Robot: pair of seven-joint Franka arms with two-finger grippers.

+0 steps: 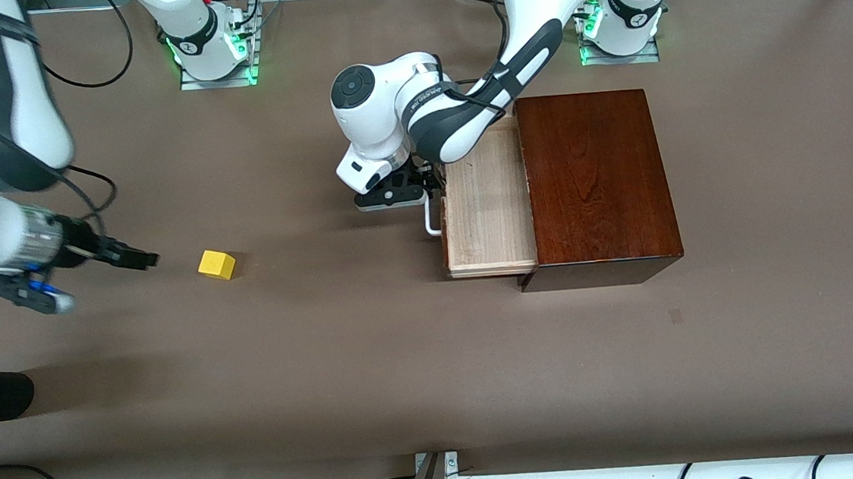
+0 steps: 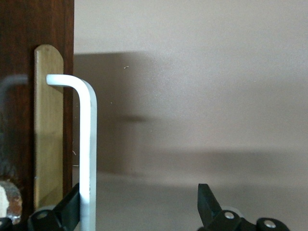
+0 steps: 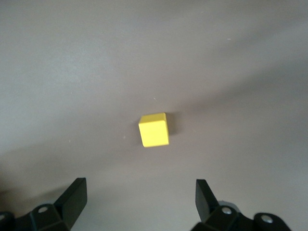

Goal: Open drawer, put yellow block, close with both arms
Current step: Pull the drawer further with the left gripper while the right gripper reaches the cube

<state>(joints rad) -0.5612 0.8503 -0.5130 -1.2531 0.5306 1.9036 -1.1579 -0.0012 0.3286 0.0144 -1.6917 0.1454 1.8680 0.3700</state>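
Now, quick notes from the bench:

Drawer: pale wood drawer (image 1: 486,204) pulled out of the mahogany box (image 1: 597,180), toward the right arm's end of the table. Tray looks bare inside.

Handle: white bar handle (image 1: 433,222) on the drawer's dark front; in my left wrist view the bar (image 2: 88,149) runs past one finger of mine.

My left gripper: left gripper (image 1: 400,193) sits at the drawer front, just beside the handle. Fingers spread apart, not clamped. In the left wrist view one fingertip (image 2: 67,207) is right against the bar, the other stands well clear of it over bare table. Nothing gripped.

My right gripper: right gripper (image 1: 131,257) high over the table near the right arm's end, fingers spread as wide as they go, holding nothing. Tips point toward the block.

Yellow block: yellow block (image 1: 217,264) on the brown table (image 1: 375,365), well below my right gripper tips but not touching, well apart from the drawer. In the right wrist view the block (image 3: 154,130) lies ahead of my fingers, roughly midway btwn them.

Box: stands toward the left arm's end, w/ its top glossy and closed.
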